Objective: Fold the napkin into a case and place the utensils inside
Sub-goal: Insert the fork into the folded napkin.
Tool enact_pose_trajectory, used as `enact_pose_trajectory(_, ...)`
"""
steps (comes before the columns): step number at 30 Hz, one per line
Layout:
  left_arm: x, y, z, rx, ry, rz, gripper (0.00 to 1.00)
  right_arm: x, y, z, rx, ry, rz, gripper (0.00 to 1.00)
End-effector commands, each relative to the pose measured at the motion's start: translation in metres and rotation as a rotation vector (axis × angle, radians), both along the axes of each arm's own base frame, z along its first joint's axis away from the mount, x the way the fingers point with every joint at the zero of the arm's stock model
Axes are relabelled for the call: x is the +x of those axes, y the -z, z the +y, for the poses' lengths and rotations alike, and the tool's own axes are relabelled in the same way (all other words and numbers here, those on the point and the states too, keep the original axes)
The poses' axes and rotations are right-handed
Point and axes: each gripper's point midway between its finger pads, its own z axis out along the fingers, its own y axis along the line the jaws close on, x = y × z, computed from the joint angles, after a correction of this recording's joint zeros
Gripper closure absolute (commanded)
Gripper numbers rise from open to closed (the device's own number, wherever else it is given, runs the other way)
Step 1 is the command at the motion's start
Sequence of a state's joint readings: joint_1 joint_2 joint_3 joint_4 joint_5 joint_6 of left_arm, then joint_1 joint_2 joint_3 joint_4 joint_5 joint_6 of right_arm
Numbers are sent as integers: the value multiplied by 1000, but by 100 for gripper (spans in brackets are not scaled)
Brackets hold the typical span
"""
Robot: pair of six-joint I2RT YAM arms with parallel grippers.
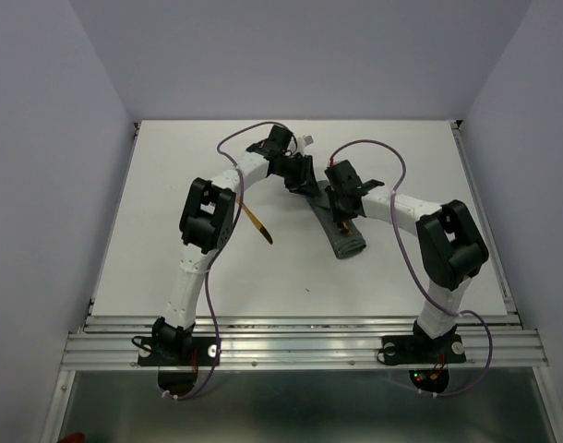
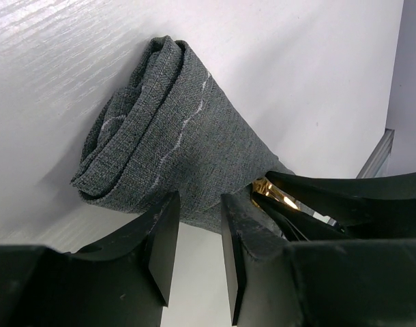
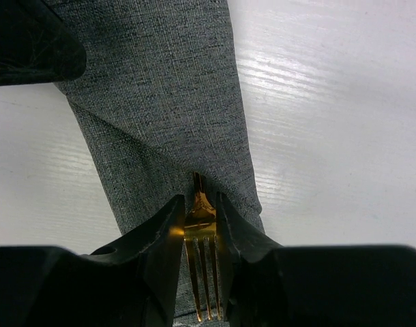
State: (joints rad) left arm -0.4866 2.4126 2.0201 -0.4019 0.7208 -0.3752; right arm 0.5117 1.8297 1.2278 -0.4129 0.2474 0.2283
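— White tabletop point(image 1: 171, 268), faintly streaked up close?
— Yes. Lying flat on it, a dark grey case point(image 1: 348, 242), long and narrow, slanted from far centre toward near right, bunched into folds at the near end.
— Anything else down there?
— One orange-brown utensil point(image 1: 259, 226), left of the case, apart from it, slanted the same way.

walls point(image 1: 300, 55): pale lilac, three sides | table point(image 1: 152, 231): white, centre | rail point(image 1: 300, 349): aluminium, bottom edge | light: even, soft

Left fingers point(image 2: 160, 245) slightly parted, empty, just beside folded grey case point(image 2: 174, 136).
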Motion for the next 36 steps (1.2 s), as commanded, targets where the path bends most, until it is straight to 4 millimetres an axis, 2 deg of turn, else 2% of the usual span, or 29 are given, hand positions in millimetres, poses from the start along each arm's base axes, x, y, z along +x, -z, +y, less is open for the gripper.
enact_pose_trajectory(1, -4, 3, 1, -5, 23, 5, 59, 17, -6, 7, 27, -9, -52, 70)
enact_pose_trajectory(10, -3, 11, 1, 0, 28, 16, 59, 16, 6, 2, -14, -25, -40, 72)
enact_pose_trajectory(19, -6, 21, 3, 2, 33, 41, 59, 26, -7, 4, -41, -73, -72, 99)
enact_pose_trajectory(30, -6, 27, 6, 8, 41, 51, 59, 31, -25, -2, -129, -191, -109, 99)
enact_pose_trajectory(36, -7, 28, 8, 11, 46, 52, 59, 30, -20, -3, -154, -225, -93, 99)
